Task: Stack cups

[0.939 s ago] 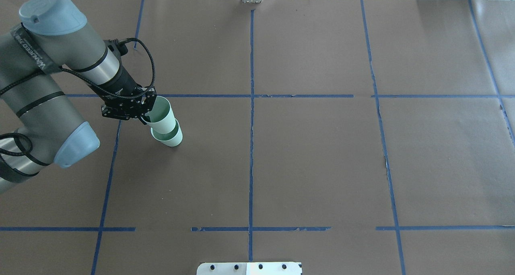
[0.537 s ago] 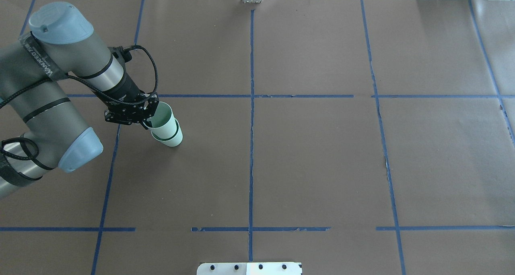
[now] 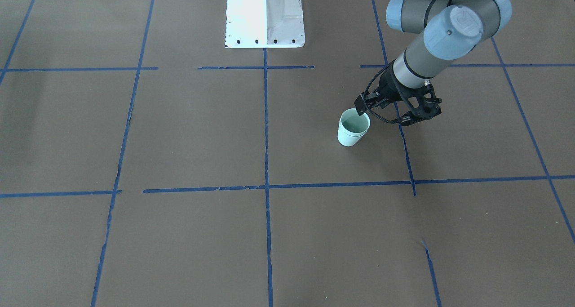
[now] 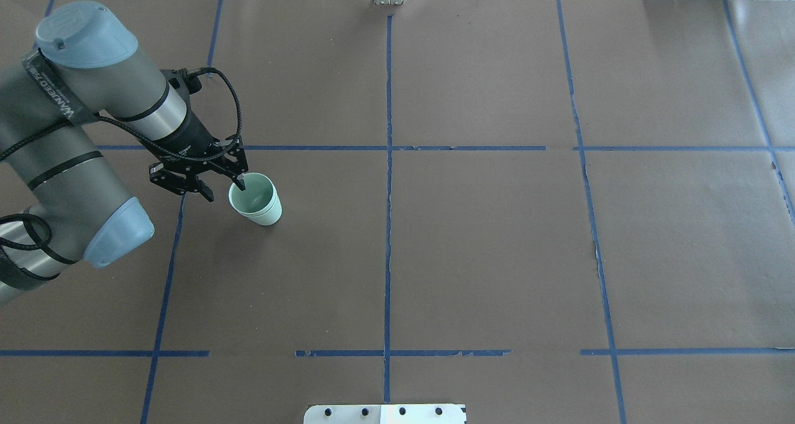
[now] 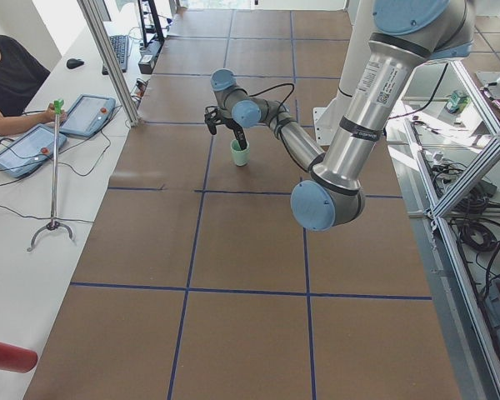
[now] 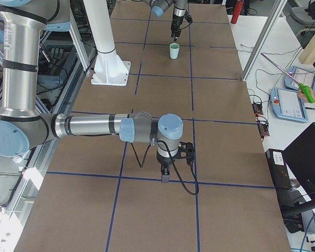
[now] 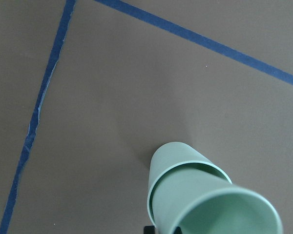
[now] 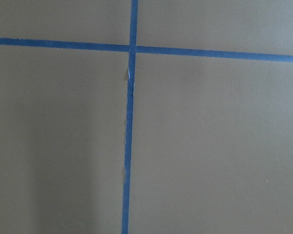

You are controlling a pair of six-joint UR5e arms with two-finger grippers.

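two mint cups (image 4: pixel 258 204) nested upright, left of centre in the overhead view, left gripper (image 4: pixel 223 190) jaws spread, one tip inside the rim, right gripper (image 6: pixel 166 177) honestly can't tell

The stacked cups (image 4: pixel 256 203) are flanked by the left gripper (image 4: pixel 225 190) (finger over the rim). Other sides are left free.

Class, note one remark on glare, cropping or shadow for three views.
Exterior front-facing: the white robot base is washed out by glare. Left wrist-mounted: the nested cups are cropped by the bottom edge. Overhead exterior: the table is evenly lit, shadows faint.
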